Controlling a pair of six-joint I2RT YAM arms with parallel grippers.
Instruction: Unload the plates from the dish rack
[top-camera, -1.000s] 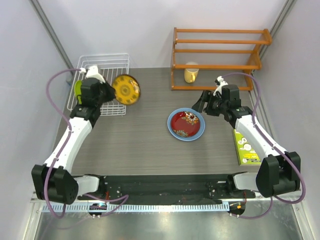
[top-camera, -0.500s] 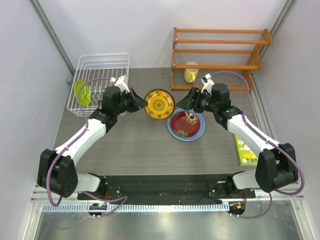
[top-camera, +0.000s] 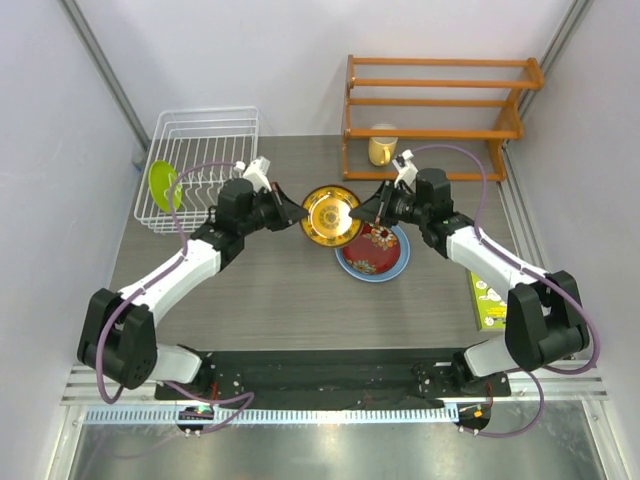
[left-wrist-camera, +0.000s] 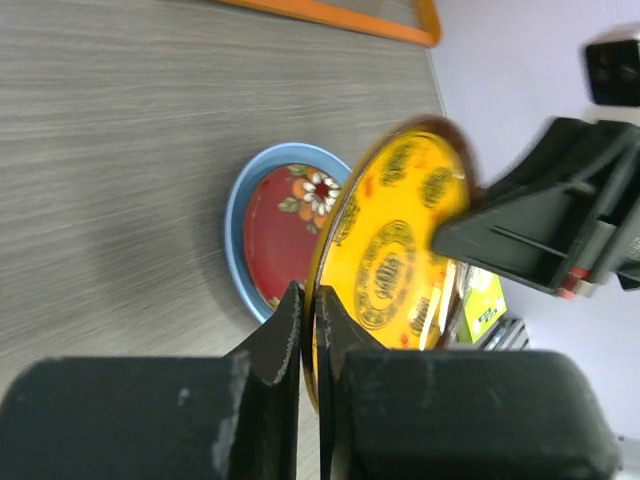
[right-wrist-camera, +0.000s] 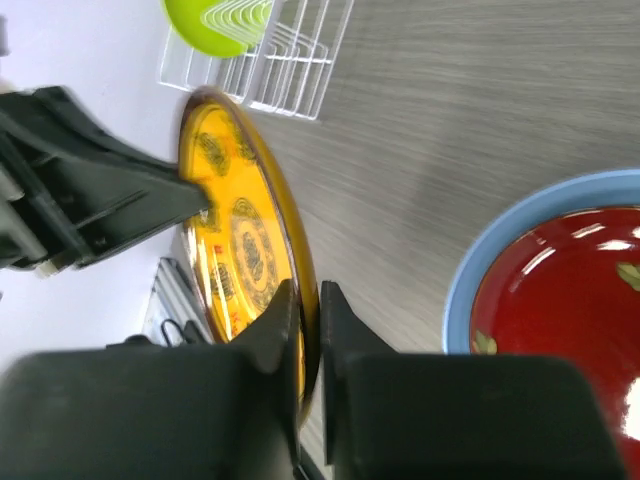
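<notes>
Since the earlier frame your left arm has carried the yellow-orange plate (top-camera: 332, 215) further right, and your right tool (top-camera: 362, 215) has come in to meet it. From above, that plate hangs tilted over the middle of the counter (top-camera: 260, 290), just beside the dark red plate (top-camera: 378, 255) lying in the light blue plate (top-camera: 372, 280). The lime green plate (top-camera: 163, 184) stands in the dish rack (top-camera: 205, 130) at the counter's far left corner. Your left wrist view shows the left tool (top-camera: 298, 212) pinching the yellow-orange plate's rim. Your right wrist view shows the right tool pressed onto the opposite rim.
</notes>
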